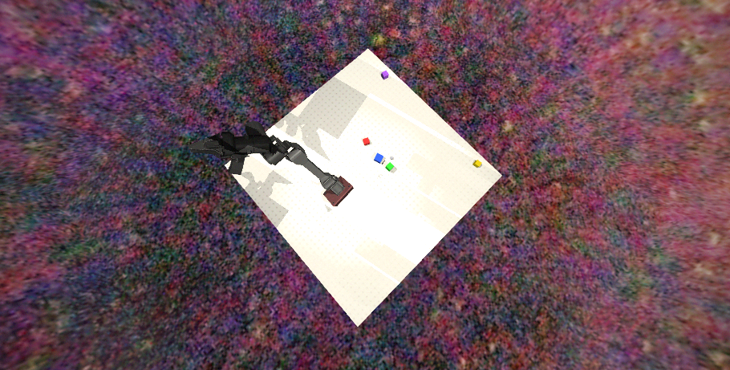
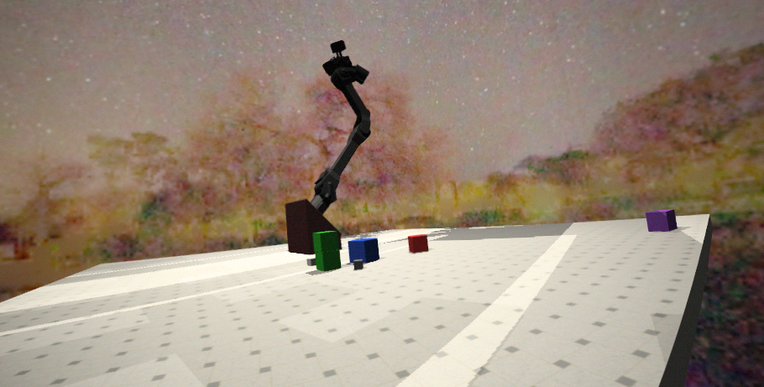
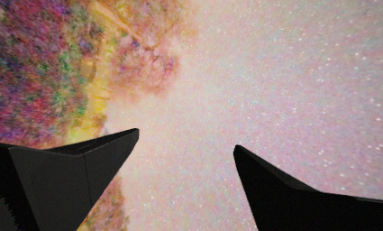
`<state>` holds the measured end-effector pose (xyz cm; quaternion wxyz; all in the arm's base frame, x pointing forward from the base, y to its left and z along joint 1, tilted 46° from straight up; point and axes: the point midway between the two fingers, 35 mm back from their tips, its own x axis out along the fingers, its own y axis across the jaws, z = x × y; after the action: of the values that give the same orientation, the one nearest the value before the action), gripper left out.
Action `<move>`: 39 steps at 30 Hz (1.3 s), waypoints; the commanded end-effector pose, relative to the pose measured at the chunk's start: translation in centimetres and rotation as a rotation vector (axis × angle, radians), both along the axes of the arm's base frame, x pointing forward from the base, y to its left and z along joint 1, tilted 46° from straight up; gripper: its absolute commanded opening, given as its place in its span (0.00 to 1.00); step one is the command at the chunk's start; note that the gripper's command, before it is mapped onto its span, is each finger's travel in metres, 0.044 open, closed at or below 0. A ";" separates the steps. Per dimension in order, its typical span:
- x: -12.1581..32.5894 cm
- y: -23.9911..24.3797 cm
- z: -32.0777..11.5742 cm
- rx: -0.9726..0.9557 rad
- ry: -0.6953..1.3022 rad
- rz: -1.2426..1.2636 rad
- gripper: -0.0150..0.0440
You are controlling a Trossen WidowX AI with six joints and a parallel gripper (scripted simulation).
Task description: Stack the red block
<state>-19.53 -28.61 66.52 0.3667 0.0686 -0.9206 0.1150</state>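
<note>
While reared high above its base, arm points gripper skyward, fingers spread wide, holding nothing. Green tower, blue block, red block sit on table, well apart from fingers.

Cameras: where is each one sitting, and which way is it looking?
Top: high overhead, looking down at the table; the whole arm shows, leaning out past the edge.
Exterior: low beside the table, facing the green tower and red block; the arm rises behind.
Wrist: on the arm, aimed at sky; only the open gripper shows.
Top and exterior share the blue block, the purple block and both task blocks.
</note>
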 end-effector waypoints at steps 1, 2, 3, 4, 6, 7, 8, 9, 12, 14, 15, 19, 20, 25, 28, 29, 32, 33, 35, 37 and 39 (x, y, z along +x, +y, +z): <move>2.2 -4.5 -1.3 0.204 0.040 0.034 1.00; 2.8 -5.5 -1.6 0.248 0.051 0.043 1.00; 3.3 -6.5 -1.9 0.293 0.064 0.051 1.00; 4.0 -7.6 -2.3 0.342 0.077 0.062 1.00; 6.0 -10.2 -3.5 0.467 0.120 0.090 1.00; 7.1 -11.5 -4.2 0.531 0.146 0.105 1.00; 8.3 -12.8 -4.9 0.595 0.175 0.121 1.00; 9.4 -13.8 -5.5 0.650 0.202 0.136 1.00; 12.9 -16.7 -7.7 0.808 0.296 0.181 1.00; 15.6 -18.4 -9.4 0.907 0.370 0.216 1.00; 16.9 -19.2 -10.2 0.953 0.410 0.234 1.00; 22.6 -21.6 -13.8 1.121 0.583 0.309 1.00; 24.1 -22.0 -14.8 1.158 0.630 0.327 1.00; 31.2 -22.8 -19.8 1.314 0.857 0.437 1.00; 35.4 -22.3 -23.0 1.388 0.985 0.517 1.00; 36.8 -22.1 -24.1 1.410 1.032 0.543 1.00; 40.8 -21.0 -27.2 1.470 1.200 0.603 1.00; 42.1 -20.6 -28.3 1.486 1.260 0.622 1.00; 44.7 -19.3 -30.5 1.512 1.388 0.659 1.00; 47.1 -17.8 -32.6 1.529 1.514 0.695 1.00; 49.4 -16.1 -34.6 1.536 1.644 0.731 1.00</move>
<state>26.06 -47.39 35.74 0.6302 0.5730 -0.2629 -0.4531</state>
